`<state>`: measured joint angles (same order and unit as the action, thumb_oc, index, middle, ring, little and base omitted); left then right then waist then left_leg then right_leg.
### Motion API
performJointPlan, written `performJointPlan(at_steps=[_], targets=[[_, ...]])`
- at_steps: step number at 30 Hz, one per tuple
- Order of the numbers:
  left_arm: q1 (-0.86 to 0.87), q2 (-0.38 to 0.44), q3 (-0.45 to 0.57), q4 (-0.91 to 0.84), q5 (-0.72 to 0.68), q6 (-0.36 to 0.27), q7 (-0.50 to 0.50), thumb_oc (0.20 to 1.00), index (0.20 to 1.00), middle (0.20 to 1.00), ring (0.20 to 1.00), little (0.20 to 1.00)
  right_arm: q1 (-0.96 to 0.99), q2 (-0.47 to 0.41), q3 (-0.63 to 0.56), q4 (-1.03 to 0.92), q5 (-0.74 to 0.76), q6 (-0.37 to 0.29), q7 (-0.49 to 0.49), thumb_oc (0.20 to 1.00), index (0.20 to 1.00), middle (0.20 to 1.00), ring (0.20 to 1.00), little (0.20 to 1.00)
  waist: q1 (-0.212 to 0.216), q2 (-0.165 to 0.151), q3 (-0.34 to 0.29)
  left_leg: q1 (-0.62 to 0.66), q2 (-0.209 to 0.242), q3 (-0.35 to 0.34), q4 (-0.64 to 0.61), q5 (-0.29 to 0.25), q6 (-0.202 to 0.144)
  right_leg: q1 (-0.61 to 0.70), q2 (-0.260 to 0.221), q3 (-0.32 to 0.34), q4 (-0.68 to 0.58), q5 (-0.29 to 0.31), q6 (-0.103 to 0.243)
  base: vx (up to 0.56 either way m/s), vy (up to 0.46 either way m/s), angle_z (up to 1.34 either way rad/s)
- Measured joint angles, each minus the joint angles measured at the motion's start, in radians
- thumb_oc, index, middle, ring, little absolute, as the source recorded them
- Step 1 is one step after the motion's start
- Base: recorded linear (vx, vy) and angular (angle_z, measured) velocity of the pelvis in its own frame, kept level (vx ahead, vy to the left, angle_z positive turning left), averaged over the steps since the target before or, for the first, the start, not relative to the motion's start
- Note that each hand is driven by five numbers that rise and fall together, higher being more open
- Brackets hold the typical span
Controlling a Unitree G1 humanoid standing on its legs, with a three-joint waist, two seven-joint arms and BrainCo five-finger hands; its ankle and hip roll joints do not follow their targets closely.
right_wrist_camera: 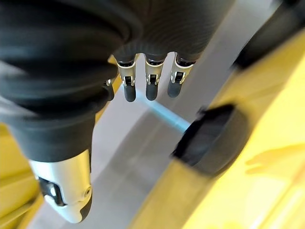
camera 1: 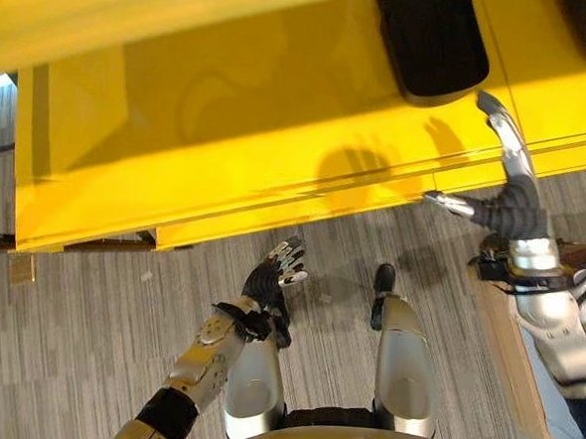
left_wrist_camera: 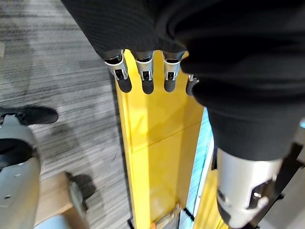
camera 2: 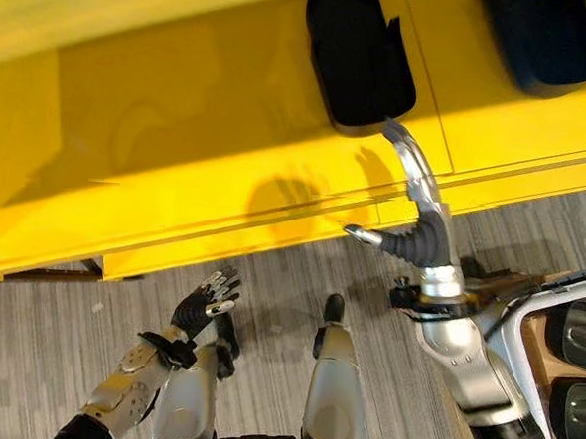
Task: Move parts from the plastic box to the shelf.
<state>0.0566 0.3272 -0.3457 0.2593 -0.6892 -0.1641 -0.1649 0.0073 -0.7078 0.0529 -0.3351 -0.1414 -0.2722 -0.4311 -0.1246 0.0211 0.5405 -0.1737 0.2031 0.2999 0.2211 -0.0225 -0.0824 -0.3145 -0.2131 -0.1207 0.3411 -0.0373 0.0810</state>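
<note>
The silver-grey right arm is raised, its dark-covered right hand (camera 2: pixel 417 222) held with fingers straight and thumb spread. The left hand (camera 1: pixel 275 273) is held low, fingers relaxed.

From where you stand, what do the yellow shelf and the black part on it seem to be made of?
Yellow shelf: probably painted metal, glossy; it mirrors light and shadows. Black part: seemingly matte plastic or rubber, rounded, with no shine. Right hand is open beside it.

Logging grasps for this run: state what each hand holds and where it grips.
Nothing is held. The right hand is open-fingered beside the black part on the yellow shelf; the left hand hangs open.
</note>
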Motion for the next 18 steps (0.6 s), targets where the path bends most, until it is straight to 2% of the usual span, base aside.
performJointPlan(at_steps=[1, 7, 8, 12, 14, 15, 16, 17, 18], targets=[[0.007, -0.002, 0.016, 0.001, -0.011, -0.001, 0.0, 1.0, 1.0, 1.0, 1.0, 1.0, 0.029, 0.001, -0.043, -0.002, 0.0, 0.002, -0.016, 1.0, 1.0, 1.0, 1.0, 1.0, -0.001, -0.005, -0.001, 0.037, -0.009, 0.014, -0.031, 0.007, 0.007, 0.042, 0.0, 0.002, -0.054, 0.026, 0.009, 0.0, 0.205, -0.09], [0.046, -0.002, 0.054, 0.001, -0.011, -0.019, -0.003, 1.0, 1.0, 1.0, 1.0, 1.0, 0.037, 0.002, -0.065, 0.016, 0.026, 0.015, -0.047, 1.0, 1.0, 1.0, 1.0, 1.0, 0.006, -0.031, -0.065, 0.072, -0.03, 0.035, -0.079, 0.018, 0.01, 0.098, -0.006, 0.003, -0.16, 0.079, 0.027, -0.04, 0.175, -0.05], [0.048, -0.002, 0.054, 0.001, -0.011, -0.019, -0.005, 1.0, 1.0, 1.0, 1.0, 1.0, 0.031, 0.007, -0.065, 0.038, 0.062, 0.031, -0.047, 1.0, 1.0, 1.0, 1.0, 1.0, 0.007, -0.037, -0.08, 0.084, -0.035, 0.039, -0.079, 0.015, 0.013, 0.115, -0.01, 0.002, -0.175, 0.085, 0.031, -0.07, 0.218, 0.0], [0.052, -0.001, 0.051, 0.024, -0.01, -0.027, -0.01, 1.0, 1.0, 1.0, 1.0, 1.0, 0.054, 0.128, -0.068, 0.205, 0.279, 0.118, -0.007, 1.0, 1.0, 1.0, 1.0, 1.0, 0.01, -0.079, -0.139, 0.112, -0.061, 0.052, -0.071, -0.008, 0.026, 0.16, -0.036, 0.006, -0.212, 0.099, 0.05, -0.09, 0.176, 0.0], [0.054, -0.002, 0.052, 0.032, -0.011, -0.034, -0.017, 1.0, 1.0, 1.0, 1.0, 1.0, 0.118, 0.204, -0.066, 0.225, 0.334, 0.153, 0.013, 1.0, 1.0, 1.0, 1.0, 1.0, 0.011, -0.096, -0.146, 0.094, -0.066, 0.057, -0.028, -0.035, 0.034, 0.172, -0.047, 0.01, -0.24, 0.12, 0.058, -0.08, 0.194, -0.06], [0.055, -0.006, 0.036, 0.041, -0.046, -0.034, -0.038, 1.0, 1.0, 1.0, 1.0, 1.0, 0.196, 0.257, -0.063, 0.238, 0.368, 0.184, 0.017, 1.0, 1.0, 1.0, 1.0, 1.0, 0.006, -0.11, -0.144, 0.079, -0.065, 0.061, 0.032, -0.072, 0.043, 0.191, -0.056, 0.016, -0.264, 0.133, 0.066, -0.16, 0.257, -0.18], [0.06, -0.012, 0.024, 0.058, -0.041, -0.033, -0.058, 1.0, 1.0, 1.0, 1.0, 1.0, 0.227, 0.271, -0.051, 0.278, 0.429, 0.229, 0.014, 1.0, 1.0, 1.0, 1.0, 1.0, 0.001, -0.133, -0.16, 0.05, -0.064, 0.074, 0.094, -0.118, 0.062, 0.204, -0.068, 0.011, -0.301, 0.148, 0.054, -0.15, 0.198, -0.25], [0.059, -0.012, 0.022, 0.078, -0.032, -0.032, -0.063, 1.0, 1.0, 1.0, 1.0, 1.0, 0.224, 0.276, -0.048, 0.311, 0.458, 0.254, 0.011, 1.0, 1.0, 1.0, 1.0, 1.0, -0.003, -0.149, -0.17, 0.03, -0.064, 0.08, 0.134, -0.137, 0.071, 0.205, -0.073, 0.011, -0.325, 0.165, 0.034, -0.17, 0.176, -0.28], [0.054, -0.008, 0.021, 0.095, -0.028, -0.027, -0.065, 1.0, 1.0, 1.0, 1.0, 1.0, 0.223, 0.282, -0.047, 0.332, 0.484, 0.265, 0.007, 1.0, 1.0, 1.0, 1.0, 1.0, -0.007, -0.168, -0.169, 0.02, -0.063, 0.086, 0.169, -0.151, 0.079, 0.202, -0.076, 0.009, -0.338, 0.209, 0.023, -0.1, 0.112, -0.29]])
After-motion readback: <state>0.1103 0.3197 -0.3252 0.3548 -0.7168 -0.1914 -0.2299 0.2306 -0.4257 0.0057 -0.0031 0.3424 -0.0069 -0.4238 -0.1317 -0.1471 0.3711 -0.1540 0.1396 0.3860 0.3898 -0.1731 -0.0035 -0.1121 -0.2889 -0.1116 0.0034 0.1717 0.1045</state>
